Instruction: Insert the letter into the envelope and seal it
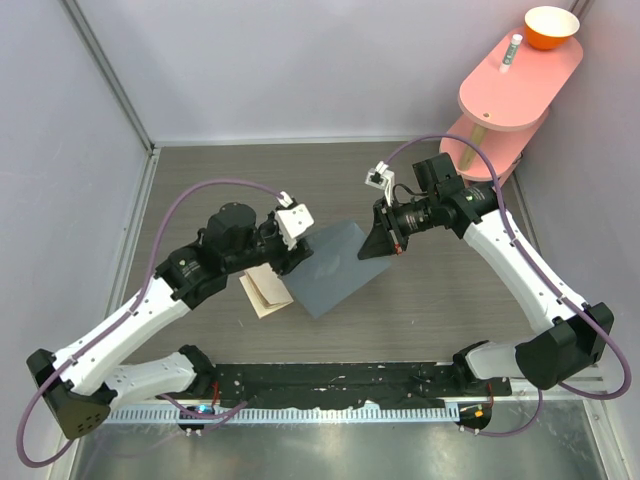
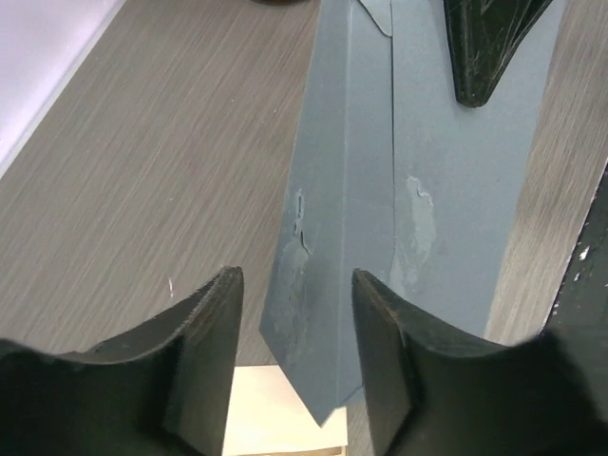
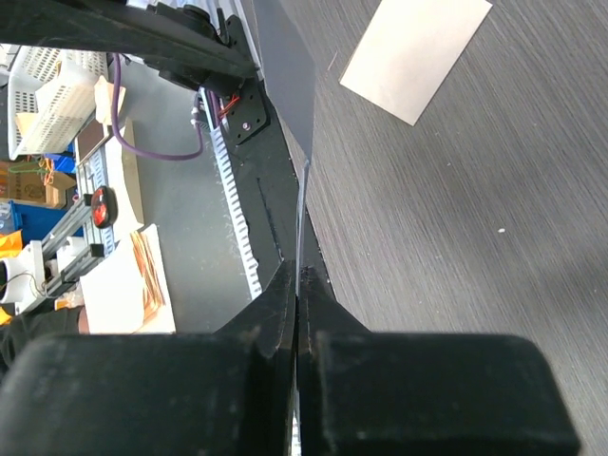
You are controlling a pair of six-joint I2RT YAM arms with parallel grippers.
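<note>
The slate blue-grey envelope (image 1: 335, 265) is in the middle of the table, its right side lifted. My right gripper (image 1: 386, 240) is shut on that right edge; in the right wrist view the thin paper (image 3: 285, 85) runs edge-on into the closed fingertips (image 3: 299, 274). My left gripper (image 1: 298, 240) is at the envelope's left end and open. In the left wrist view the envelope's pointed corner (image 2: 342, 237) sits between the spread fingers (image 2: 296, 280) without touching either. The tan letter (image 1: 265, 292) lies flat, partly under that corner (image 2: 275, 408) (image 3: 415, 57).
A pink two-tier stand (image 1: 515, 85) with an orange bowl (image 1: 552, 27) and a small white bottle (image 1: 513, 48) occupies the back right corner. Grey walls enclose the wooden table (image 1: 230, 175). A black rail (image 1: 330, 385) runs along the near edge.
</note>
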